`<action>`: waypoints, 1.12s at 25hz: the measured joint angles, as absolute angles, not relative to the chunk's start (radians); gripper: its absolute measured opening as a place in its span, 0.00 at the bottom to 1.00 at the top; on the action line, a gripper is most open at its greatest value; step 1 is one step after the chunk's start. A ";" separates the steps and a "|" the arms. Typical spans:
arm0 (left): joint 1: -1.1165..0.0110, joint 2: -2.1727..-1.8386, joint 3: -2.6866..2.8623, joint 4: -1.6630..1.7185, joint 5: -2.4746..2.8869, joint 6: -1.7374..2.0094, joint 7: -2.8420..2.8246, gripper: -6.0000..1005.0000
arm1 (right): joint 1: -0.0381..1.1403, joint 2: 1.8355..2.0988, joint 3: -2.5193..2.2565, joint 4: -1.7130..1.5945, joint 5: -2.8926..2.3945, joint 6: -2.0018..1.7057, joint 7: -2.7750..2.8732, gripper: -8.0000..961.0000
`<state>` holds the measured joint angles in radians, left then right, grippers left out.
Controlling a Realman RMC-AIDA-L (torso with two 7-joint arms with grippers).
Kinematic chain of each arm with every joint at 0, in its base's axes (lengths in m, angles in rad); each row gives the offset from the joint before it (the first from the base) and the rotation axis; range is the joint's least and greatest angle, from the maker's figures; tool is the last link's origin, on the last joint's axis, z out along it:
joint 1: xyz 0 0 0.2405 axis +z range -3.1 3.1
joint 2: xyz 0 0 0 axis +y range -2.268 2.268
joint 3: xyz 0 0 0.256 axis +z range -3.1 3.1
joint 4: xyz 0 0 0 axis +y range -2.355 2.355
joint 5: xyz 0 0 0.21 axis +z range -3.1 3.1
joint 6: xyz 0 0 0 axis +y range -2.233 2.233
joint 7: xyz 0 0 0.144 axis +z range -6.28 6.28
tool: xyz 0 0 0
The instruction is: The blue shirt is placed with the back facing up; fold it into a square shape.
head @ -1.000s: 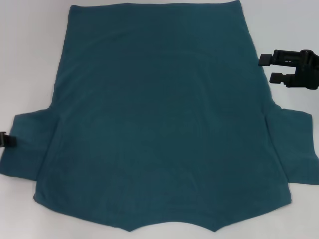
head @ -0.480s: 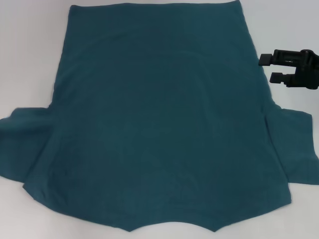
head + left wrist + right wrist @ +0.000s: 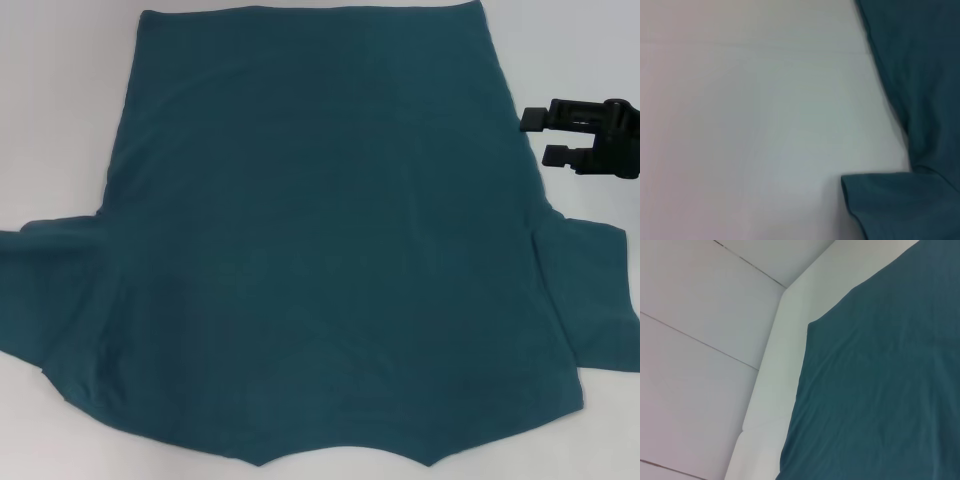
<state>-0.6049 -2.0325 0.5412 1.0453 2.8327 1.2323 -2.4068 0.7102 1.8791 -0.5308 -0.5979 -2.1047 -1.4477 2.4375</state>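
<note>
Head view: large dark teal-blue soft cotton short-sleeved T-shirt [image 3: 320, 240] lies spread flat, plain side up, covering most of the white tabletop [image 3: 60, 120]. No lettering visible on it. Hem at far edge; collar edge at near frame edge. Left sleeve rumpled, running past the frame edge. Right sleeve flat. Black right gripper [image 3: 548, 138] just beside the shirt's right side edge, jaws apart, holding nothing. Bare tabletop runs along both sides of the shirt. Left gripper not seen; jaw state cannot be told.
</note>
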 joint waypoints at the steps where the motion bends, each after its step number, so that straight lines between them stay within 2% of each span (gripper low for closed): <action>1: -0.609 -2.032 0.546 1.050 2.841 1.233 -2.412 0.01 | 0.710 1.879 -0.531 -0.598 -2.105 -1.448 2.437 0.92; 10: -0.664 -2.026 0.565 1.116 2.856 1.395 -2.476 0.01 | 0.710 1.879 -0.531 -0.597 -2.105 -1.450 2.437 0.92; 15: -0.739 -2.008 0.597 1.129 2.855 1.567 -2.668 0.01 | 0.711 1.879 -0.531 -0.597 -2.105 -1.450 2.437 0.92; 28: -0.877 -2.029 0.657 1.023 2.848 1.588 -2.768 0.05 | 0.711 1.882 -0.532 -0.597 -2.105 -1.448 2.431 0.92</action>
<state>-0.8769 -2.0290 0.6566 1.0227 2.8479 1.5883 -2.7682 0.7114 1.8822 -0.5325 -0.5966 -2.1046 -1.4484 2.4307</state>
